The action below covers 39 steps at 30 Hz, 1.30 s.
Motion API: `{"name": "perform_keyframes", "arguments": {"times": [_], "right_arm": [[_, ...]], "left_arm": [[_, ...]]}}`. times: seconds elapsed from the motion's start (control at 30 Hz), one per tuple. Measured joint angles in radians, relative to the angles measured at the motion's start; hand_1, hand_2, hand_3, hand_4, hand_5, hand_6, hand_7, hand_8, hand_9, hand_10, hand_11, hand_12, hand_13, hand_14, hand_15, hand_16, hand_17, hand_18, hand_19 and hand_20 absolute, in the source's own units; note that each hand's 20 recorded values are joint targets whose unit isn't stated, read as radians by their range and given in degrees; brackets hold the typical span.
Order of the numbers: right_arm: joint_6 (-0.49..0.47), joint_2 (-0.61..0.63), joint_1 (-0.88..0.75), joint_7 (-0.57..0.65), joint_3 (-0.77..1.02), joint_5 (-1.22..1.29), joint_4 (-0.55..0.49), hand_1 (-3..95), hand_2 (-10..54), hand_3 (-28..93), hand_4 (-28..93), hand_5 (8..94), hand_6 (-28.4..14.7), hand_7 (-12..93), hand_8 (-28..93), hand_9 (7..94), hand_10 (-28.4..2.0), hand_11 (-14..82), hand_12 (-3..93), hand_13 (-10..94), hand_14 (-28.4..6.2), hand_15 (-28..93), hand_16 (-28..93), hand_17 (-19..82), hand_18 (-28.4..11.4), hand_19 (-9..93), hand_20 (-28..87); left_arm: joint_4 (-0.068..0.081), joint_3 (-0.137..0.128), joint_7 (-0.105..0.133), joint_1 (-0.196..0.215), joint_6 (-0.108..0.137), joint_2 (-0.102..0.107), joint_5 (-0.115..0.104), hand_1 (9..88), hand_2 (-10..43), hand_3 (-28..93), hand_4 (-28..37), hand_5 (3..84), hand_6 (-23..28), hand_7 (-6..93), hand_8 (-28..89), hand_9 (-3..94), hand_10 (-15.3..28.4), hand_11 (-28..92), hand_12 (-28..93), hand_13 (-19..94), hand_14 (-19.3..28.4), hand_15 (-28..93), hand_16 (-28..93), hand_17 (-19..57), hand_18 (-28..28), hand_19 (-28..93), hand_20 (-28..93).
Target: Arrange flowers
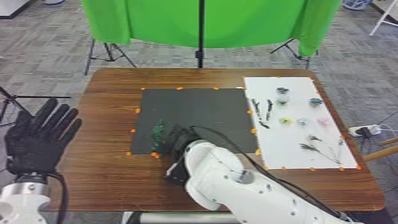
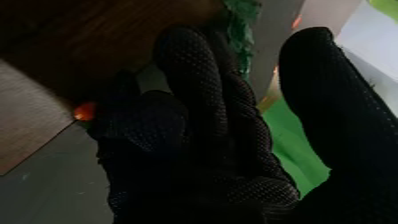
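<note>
Left: the left hand (image 1: pixel 34 150), palm flat and fingers straight and fanned apart, at the table's (image 1: pixel 98 115) left edge.

Left-centre: black mat (image 1: pixel 200 107), orange tabs (image 1: pixel 138 110) along its border. Green sprig (image 1: pixel 158 135) lies lengthwise on the mat's near left part.

Centre: right hand (image 1: pixel 182 137) low over the near part of the mat, just beside the sprig. Right wrist view: fingers (image 2: pixel 191 60) close together, curled, thumb (image 2: pixel 306 75) held apart; green foliage lies behind the fingertips, probably the same sprig. Contact: cannot tell.

Right: white sheet (image 1: pixel 275 157). On its left part, dark stems (image 1: pixel 268 110). Alongside and to their right, small flower heads: dark one (image 1: pixel 282 90) farthest, then green (image 1: pixel 282 102), yellow (image 1: pixel 285 121), pale (image 1: pixel 303 121), blue (image 1: pixel 315 102), pink (image 1: pixel 324 121). Thin sprigs (image 1: pixel 311 147) at the near end.
</note>
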Motion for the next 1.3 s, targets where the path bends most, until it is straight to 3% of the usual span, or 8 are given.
{"name": "perform_keyframes", "arguments": {"times": [0.2,0.4,0.6,0.77,1.0,1.3], "right_arm": [[0.075,0.087,-0.105,-0.014,0.186,0.034,-0.140,39.7,-8.5,73,-18,72.6,-7.3,17,-10,76.0,-18.3,39.3,27.1,68,-16.7,76,33,32,-28.4,86,36],[0.140,0.231,-0.229,-0.043,0.429,-0.078,-0.206,40.5,-9.5,73,-19,69.5,-7.4,18,-11,70.5,-19.3,29.1,22.1,63,-17.2,75,32,29,-28.2,84,34],[0.039,0.406,-0.423,-0.066,0.744,-0.218,-0.213,40.4,-9.5,74,-21,62.7,-8.1,16,-11,60.3,-19.7,20.5,19.1,57,-17.6,73,29,26,-26.5,82,34],[-0.035,0.513,-0.565,-0.078,0.954,-0.209,-0.161,41.7,-9.5,72,-23,61.0,-8.0,16,-11,58.1,-19.1,18.3,18.2,56,-17.4,72,26,25,-26.2,82,35],[-0.057,0.545,-0.648,-0.056,1.060,-0.211,-0.124,42.7,-9.5,71,-27,63.8,-7.4,16,-11,60.8,-18.3,18.6,18.1,58,-16.8,72,25,26,-26.7,82,36],[-0.220,0.527,-0.730,-0.031,1.113,-0.181,-0.176,49.4,-9.5,65,-28,64.6,-6.8,17,-11,61.4,-17.9,18.8,18.5,58,-16.1,72,26,26,-26.7,82,37]], "left_arm": [[0.000,-0.008,0.000,0.009,-0.001,-0.022,0.000,24.4,14.9,70,-28.3,43.7,9.2,9.1,-7,36.9,14.8,13,12,28,13.7,20,-3,-3.9,12.5,21,13],[0.001,-0.009,-0.001,0.009,-0.004,-0.024,0.000,25.0,15.2,70,-28.3,43.8,9.2,9.3,-7,36.9,14.8,13,12,28,14.0,20,-3,-4.0,12.5,21,13],[0.001,-0.020,0.002,0.010,-0.005,-0.027,0.001,25.3,15.3,70,-28.3,43.7,9.1,9.4,-7,36.8,14.8,13,12,28,14.3,21,-2,-4.1,12.5,21,13],[-0.002,-0.030,0.010,0.019,-0.005,-0.033,0.001,25.2,15.1,70,-28.3,43.7,9.1,9.4,-7,36.8,14.9,14,12,28,14.5,21,-2,-4.1,12.5,21,13],[-0.003,-0.029,0.015,0.024,-0.004,-0.040,0.001,25.1,15.1,70,-28.3,43.6,9.2,9.3,-7,36.6,14.9,14,12,28,14.6,22,-2,-4.2,12.5,21,13],[-0.007,-0.028,0.013,0.024,0.003,-0.042,0.002,25.8,14.5,70,-28.3,43.8,9.3,9.5,-7,36.7,15.1,14,12,27,14.6,22,-2,-4.3,12.5,22,13]]}}
